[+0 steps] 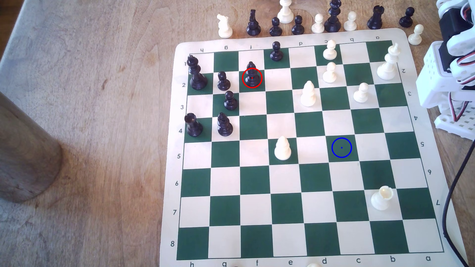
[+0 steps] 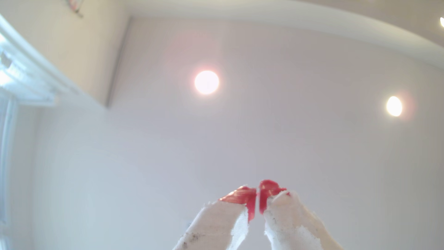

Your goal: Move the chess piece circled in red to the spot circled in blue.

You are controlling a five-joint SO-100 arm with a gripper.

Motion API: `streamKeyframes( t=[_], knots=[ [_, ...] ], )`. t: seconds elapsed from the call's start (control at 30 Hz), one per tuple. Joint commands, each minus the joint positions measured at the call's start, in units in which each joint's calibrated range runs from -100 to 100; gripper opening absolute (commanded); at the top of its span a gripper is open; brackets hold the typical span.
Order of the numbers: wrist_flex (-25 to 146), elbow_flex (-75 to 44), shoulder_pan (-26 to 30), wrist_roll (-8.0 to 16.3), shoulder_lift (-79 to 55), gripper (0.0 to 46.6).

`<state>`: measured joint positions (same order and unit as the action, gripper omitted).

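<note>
The chess piece circled in red [image 1: 251, 75] is a glossy black bishop. It stands upright on a green square in row 2, in the far left part of the board in the exterior view. The spot circled in blue [image 1: 341, 147] is a bare green square in row 5, toward the exterior view's right. In the wrist view my gripper [image 2: 258, 196] points up at the ceiling. Its red-tipped white fingers [image 2: 242, 194] meet with nothing between them. The folded white arm [image 1: 452, 59] sits at the exterior view's right edge, far from the bishop.
Black pawns [image 1: 223, 80], a second black bishop [image 1: 224, 125], a rook [image 1: 193, 125] and the king [image 1: 195, 73] crowd around the circled piece. White pieces [image 1: 308, 94] stand between it and the blue ring. Captured pieces [image 1: 298, 24] line the board's far edge. A black cable [image 1: 452, 179] runs along the exterior view's right.
</note>
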<state>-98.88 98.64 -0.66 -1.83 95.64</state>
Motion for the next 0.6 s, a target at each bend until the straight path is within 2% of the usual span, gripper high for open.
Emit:
streamKeyframes(
  t=[0.0,0.23,0.47,0.57],
  knots=[
    [6.9,0.8,0.2,-0.1,0.1,0.2],
    [27.1,-5.5,0.2,-0.1,0.1,0.2],
    [64.7,-18.6,-2.0,0.2,0.1,0.2],
    [75.0,-22.8,-3.6,0.2,0.1,0.2]
  ],
)
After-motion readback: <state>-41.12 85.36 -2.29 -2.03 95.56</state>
